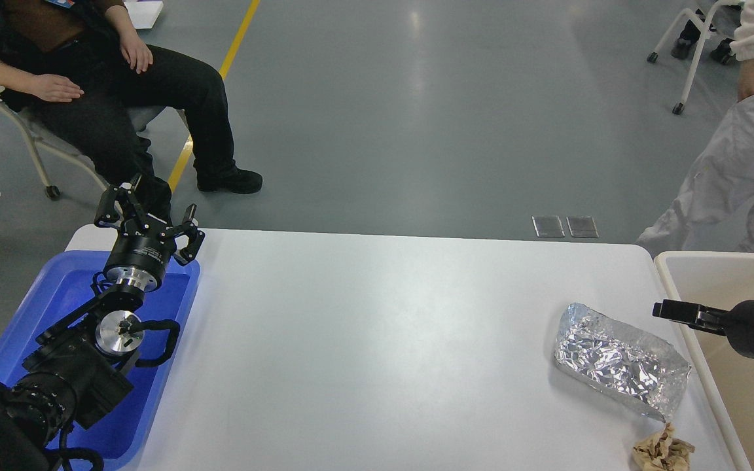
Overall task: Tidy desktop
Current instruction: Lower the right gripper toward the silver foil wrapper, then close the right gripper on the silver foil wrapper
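Observation:
The white desktop (377, 327) fills the middle of the head view. A crumpled silver foil packet (619, 363) lies near its right edge. A crumpled brown paper ball (662, 451) lies at the front right corner. My left gripper (148, 214) is open and empty, with its fingers spread, above the far end of the blue tray (56, 294). My right gripper (668, 309) hovers over the bin's left rim, just right of the foil. It is seen edge-on and points left, so its fingers cannot be told apart.
A beige bin (724, 268) stands against the desktop's right edge. A seated person (89, 78) is beyond the far left corner. A standing person in white (743, 163) is beyond the far right corner. My left arm lies over the blue tray.

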You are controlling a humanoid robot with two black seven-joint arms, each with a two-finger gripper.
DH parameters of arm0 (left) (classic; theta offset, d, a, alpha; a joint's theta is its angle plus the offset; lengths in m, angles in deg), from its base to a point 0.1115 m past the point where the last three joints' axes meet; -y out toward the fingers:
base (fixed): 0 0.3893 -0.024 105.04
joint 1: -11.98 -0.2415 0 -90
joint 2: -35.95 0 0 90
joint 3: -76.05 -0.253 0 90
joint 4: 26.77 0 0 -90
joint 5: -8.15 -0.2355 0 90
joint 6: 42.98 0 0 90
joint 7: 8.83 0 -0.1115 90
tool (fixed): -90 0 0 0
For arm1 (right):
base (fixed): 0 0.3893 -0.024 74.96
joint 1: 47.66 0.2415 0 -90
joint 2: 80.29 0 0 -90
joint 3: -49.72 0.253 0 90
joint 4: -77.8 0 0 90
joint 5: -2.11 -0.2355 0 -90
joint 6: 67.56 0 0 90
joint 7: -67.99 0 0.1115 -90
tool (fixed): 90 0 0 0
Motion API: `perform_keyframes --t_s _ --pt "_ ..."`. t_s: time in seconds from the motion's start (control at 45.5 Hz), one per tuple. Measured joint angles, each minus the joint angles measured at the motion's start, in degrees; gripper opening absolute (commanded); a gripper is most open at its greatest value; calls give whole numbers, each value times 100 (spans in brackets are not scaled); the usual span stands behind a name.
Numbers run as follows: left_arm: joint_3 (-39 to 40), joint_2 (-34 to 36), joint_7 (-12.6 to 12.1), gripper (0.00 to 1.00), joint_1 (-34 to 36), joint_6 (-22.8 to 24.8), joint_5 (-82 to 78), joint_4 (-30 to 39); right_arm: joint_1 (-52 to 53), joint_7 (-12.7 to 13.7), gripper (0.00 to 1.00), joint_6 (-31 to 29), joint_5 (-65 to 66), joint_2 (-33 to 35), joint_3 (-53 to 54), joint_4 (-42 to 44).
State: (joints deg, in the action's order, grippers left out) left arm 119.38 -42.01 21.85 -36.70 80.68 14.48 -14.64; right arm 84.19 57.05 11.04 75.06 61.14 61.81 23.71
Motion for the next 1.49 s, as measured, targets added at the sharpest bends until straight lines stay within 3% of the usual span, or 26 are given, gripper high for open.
perform_keyframes --t_s 0.549,1.033,1.495 --pt "0 0 0 100 -3 0 0 0 -280 17 100 679 -218 -274 -662 368" --pt "0 0 0 100 -2 0 0 1 -506 65 99 768 -433 -807 -910 1156" --pt "0 0 0 100 0 0 0 0 -666 59 98 800 -570 -937 -901 1337"
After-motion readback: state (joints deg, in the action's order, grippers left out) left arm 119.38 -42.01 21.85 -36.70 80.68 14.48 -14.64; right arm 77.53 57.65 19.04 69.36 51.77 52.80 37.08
